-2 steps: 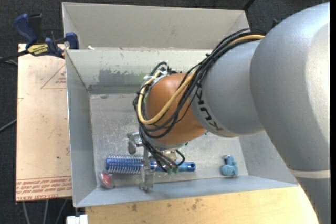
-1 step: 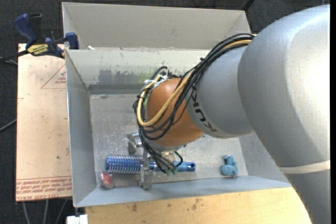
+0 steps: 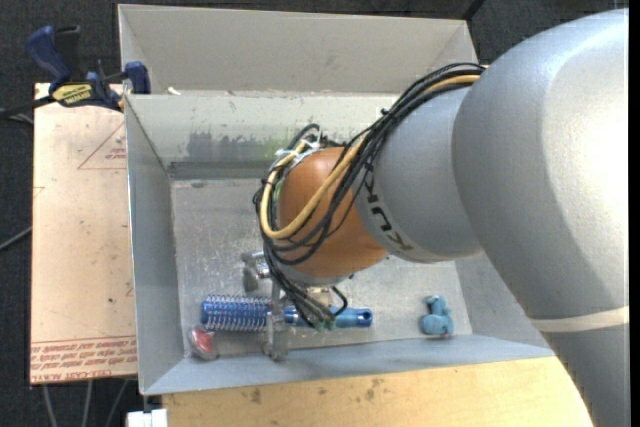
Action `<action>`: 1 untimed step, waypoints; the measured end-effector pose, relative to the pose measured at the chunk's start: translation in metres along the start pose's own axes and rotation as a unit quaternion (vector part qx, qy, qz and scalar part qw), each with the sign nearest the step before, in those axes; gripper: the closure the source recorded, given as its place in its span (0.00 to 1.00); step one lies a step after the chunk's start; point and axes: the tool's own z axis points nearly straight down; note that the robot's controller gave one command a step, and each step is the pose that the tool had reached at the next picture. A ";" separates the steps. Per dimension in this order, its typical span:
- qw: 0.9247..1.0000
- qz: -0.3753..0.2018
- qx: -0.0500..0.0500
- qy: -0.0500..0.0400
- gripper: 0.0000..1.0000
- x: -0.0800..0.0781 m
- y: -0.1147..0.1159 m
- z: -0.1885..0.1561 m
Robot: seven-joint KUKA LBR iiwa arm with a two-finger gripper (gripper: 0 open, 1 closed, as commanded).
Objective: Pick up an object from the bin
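My gripper (image 3: 268, 310) is low in the bin near the front wall, under the arm's orange cover. It stands open, one metal fingertip (image 3: 277, 345) on the near side and the other (image 3: 257, 268) on the far side of a blue brush. The blue brush (image 3: 236, 313) has a bristled coil head pointing left, and its smooth blue handle (image 3: 352, 318) runs right. It lies flat on the floor between the fingers, and its middle is hidden by the gripper. A small red and pink ball (image 3: 203, 343) rests just left of the brush head in the front left corner.
A small light blue figure (image 3: 435, 316) lies near the front right of the bin floor, apart from the gripper. The arm and its cables cover the middle and right of the bin. The front wall is close behind the near fingertip.
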 end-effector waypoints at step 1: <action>1.000 -0.001 0.000 0.003 1.00 0.002 0.000 0.002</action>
